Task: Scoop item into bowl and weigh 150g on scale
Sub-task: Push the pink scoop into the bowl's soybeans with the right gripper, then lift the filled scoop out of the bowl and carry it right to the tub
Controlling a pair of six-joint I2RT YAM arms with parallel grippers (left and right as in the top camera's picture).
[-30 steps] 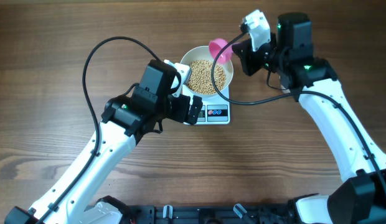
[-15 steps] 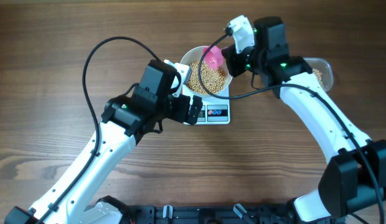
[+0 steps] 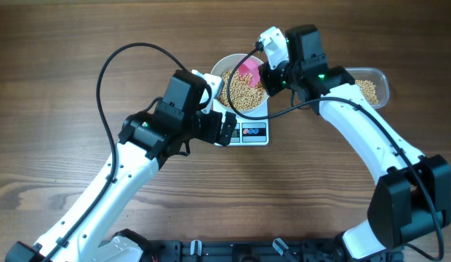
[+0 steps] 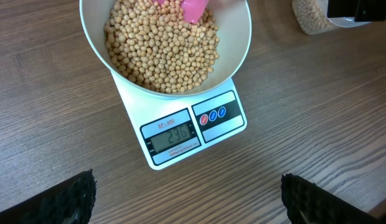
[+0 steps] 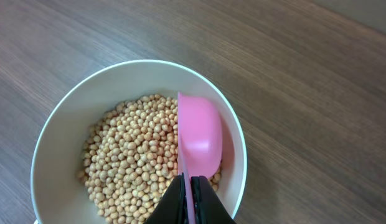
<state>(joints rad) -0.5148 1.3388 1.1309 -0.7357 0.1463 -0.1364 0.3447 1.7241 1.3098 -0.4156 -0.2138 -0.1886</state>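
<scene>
Evidently the right claw [image 3: 266, 76] was clenched on the handle of the pink plastic scoop [image 5: 199, 140]. The scoop's long axis ran straight out from the claw, with its cup among the small round tan beans [image 5: 127, 158] at the far side of the round white bowl [image 5: 143, 61]. The bowl sat on the flat white square scale [image 4: 134, 102]. The clear plastic tub [image 3: 371, 87] lay to the right, nearer the right arm. The left claw [image 4: 192, 202] hung released on the scale's near side.

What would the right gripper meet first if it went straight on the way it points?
Probably the beans in the bowl: the right gripper, shut on the pink scoop, points down at them. Depth unclear.
</scene>
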